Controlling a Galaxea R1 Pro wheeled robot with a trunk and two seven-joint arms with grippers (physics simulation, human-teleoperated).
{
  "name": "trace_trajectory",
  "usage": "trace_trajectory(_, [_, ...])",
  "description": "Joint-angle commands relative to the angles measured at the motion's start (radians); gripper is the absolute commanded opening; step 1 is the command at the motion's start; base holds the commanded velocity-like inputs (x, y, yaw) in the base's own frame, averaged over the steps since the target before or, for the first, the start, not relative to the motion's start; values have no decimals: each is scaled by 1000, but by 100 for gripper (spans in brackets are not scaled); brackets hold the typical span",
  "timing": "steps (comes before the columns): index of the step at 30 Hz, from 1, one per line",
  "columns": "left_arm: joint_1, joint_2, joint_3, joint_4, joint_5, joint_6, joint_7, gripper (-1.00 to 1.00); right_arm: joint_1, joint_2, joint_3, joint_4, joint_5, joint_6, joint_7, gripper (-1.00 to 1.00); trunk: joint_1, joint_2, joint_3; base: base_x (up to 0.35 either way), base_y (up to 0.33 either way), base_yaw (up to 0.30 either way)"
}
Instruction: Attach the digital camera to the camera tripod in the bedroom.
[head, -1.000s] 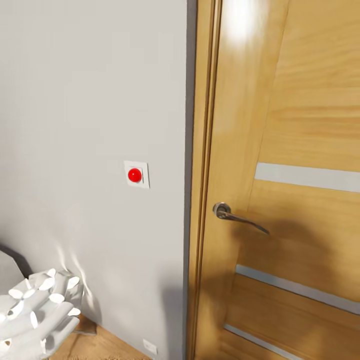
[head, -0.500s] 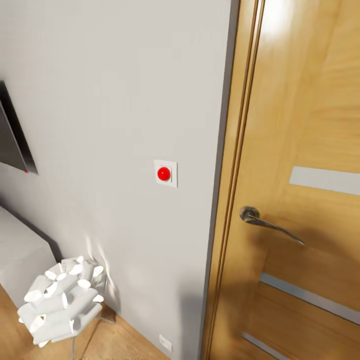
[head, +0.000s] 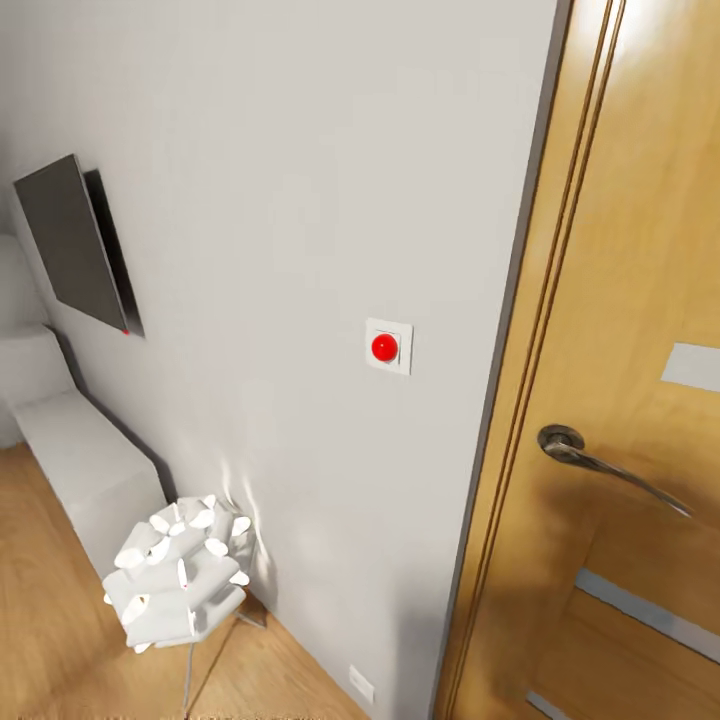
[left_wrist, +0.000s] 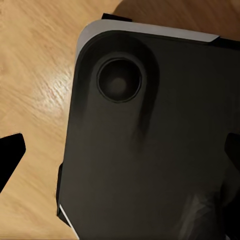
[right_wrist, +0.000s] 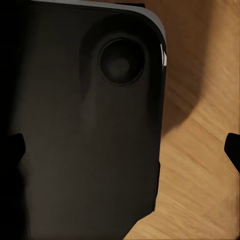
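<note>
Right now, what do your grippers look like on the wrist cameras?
The left gripper and right gripper each end in two flat, matte black fingertips with angular, cut-off ends. They are plain, with no markings or cables that I can see.

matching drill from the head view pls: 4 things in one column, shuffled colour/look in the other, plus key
Things:
1. wall button
2. door
3. door handle
4. floor lamp

Looks:
A. white, made of clustered tubes
B. golden wood with pale strips
C. round, bright red
D. dull metal lever

Pairs: 1-C, 2-B, 3-D, 4-A
</note>
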Motion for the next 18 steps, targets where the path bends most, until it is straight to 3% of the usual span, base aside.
trace_trajectory(1, [1,0,-1,-2,6,-1,0,100,0,0,1,1,1,-3,0,100,0,0,-1,0,0,279])
trace_trajectory(18, [1,1,-1,-2,4,-1,0,100,0,1,1,5,0,-4,-1,100,0,0,-1,0,0,279])
